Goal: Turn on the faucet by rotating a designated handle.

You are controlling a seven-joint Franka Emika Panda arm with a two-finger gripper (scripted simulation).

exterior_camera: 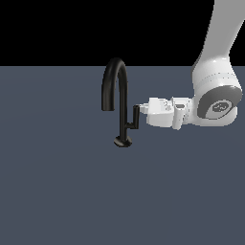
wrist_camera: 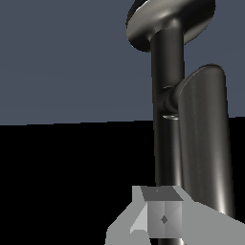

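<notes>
Desk first, since it's the biggest thing going: a flat slate-blue surface filling the lower part of the exterior view, black background above it. Next down in size is the white Panda arm, dropping in from the top corner on the exterior view's right and bending at a chunky joint so the wrist lies roughly level, pointing toward the exterior view's left.

Then the faucet, near-black, standing on the desk about mid-frame with its small round base, a slim upright stem and 1 tall gooseneck arching over toward the exterior view's left. The handle is the short upright bar on the stem's right in that view, hooked on by a little stub low down, so it makes an L.

Smallest bit: the tool, white, right up against the top end of the handle. Wrist view shows the handle huge and close with 1 grey finger beside it. Honestly can't tell whether the fingers are clamped on it, just touching, or how wide they're set.
</notes>
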